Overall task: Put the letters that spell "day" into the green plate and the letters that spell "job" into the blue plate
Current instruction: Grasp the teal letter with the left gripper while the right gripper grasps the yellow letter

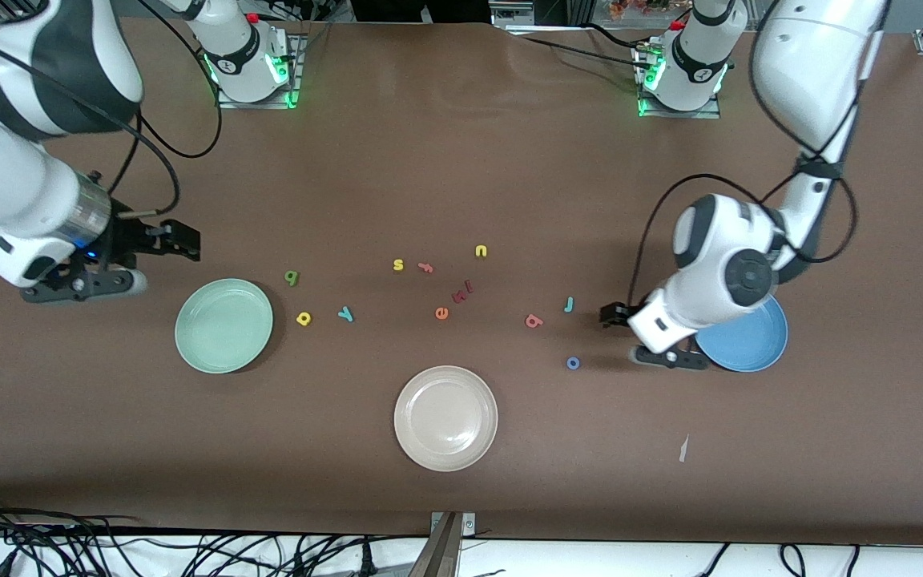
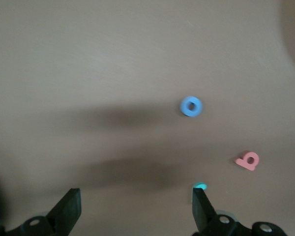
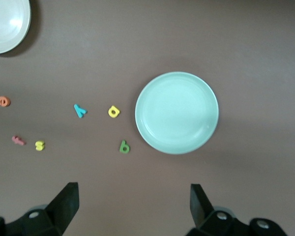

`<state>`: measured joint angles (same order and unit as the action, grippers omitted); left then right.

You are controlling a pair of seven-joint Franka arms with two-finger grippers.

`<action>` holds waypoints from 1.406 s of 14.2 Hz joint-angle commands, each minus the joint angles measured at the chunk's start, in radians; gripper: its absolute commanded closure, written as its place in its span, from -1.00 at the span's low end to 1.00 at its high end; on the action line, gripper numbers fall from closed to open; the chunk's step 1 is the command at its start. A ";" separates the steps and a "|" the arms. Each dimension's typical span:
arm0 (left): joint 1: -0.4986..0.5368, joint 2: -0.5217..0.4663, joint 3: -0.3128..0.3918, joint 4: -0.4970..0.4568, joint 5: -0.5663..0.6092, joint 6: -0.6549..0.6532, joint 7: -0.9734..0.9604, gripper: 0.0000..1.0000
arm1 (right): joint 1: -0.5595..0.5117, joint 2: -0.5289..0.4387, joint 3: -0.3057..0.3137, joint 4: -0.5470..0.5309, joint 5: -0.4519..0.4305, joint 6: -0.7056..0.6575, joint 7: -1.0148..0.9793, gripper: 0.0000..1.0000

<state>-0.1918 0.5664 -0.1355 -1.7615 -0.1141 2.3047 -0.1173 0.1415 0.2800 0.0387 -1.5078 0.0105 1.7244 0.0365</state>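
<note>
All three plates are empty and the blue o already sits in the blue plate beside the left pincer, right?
Not quite. The front view shows the blue o on the table, beside the left pincer, outside the blue plate. The green plate and beige plate are empty too.

Left gripper (image 1: 615,315) low over table, fingers spread wide, holding nothing. Right gripper (image 1: 181,240) raised, pointing down, fingers apart, holding nothing.

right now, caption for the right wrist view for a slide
Open right gripper hovers over bare table beside the empty green plate, with the d, a and y loose nearby.
</note>
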 commanded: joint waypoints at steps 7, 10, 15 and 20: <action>-0.149 0.101 0.014 -0.041 0.163 0.134 -0.146 -0.92 | 0.086 0.093 0.000 -0.250 -0.001 0.396 -0.015 -0.99; -0.152 0.110 0.014 -0.036 0.163 0.136 -0.151 -0.65 | 0.089 0.139 0.001 -0.314 -0.001 0.532 -0.012 -0.99; -0.176 0.113 0.016 -0.047 0.180 0.117 -0.211 0.13 | 0.128 0.218 0.001 -0.376 0.000 0.718 -0.006 -0.98; -0.193 0.110 0.016 -0.064 0.208 0.117 -0.277 0.50 | 0.141 0.281 0.001 -0.377 -0.001 0.810 -0.001 -0.98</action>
<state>-0.3628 0.6716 -0.1321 -1.8040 0.0594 2.4326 -0.3525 0.2732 0.5424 0.0395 -1.8756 0.0110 2.4836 0.0335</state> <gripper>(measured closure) 0.718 0.004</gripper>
